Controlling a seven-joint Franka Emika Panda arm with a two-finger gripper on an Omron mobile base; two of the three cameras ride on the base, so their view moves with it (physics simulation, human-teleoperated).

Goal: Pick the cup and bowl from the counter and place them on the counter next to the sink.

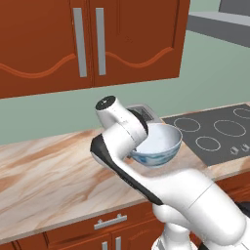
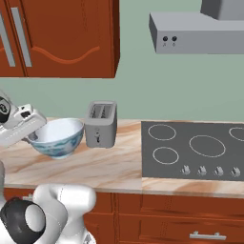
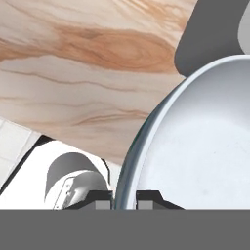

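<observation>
The pale blue glassy bowl (image 1: 161, 144) (image 2: 58, 137) (image 3: 195, 146) hangs a little above the beige marbled counter (image 1: 44, 171) (image 2: 105, 167) (image 3: 73, 73), just left of the toaster. My gripper (image 3: 124, 197) (image 2: 33, 135) is shut on the bowl's rim, one finger inside and one outside. In the left base view my own forearm covers the hand and the bowl's left edge. The cup and the sink are out of view.
A silver toaster (image 1: 145, 113) (image 2: 100, 125) stands right behind the bowl. To the right lies the dark stovetop (image 1: 219, 132) (image 2: 195, 150) under a grey hood (image 2: 195, 31). Reddish upper cabinets (image 1: 88, 39) hang over the counter, which stretches bare to the left.
</observation>
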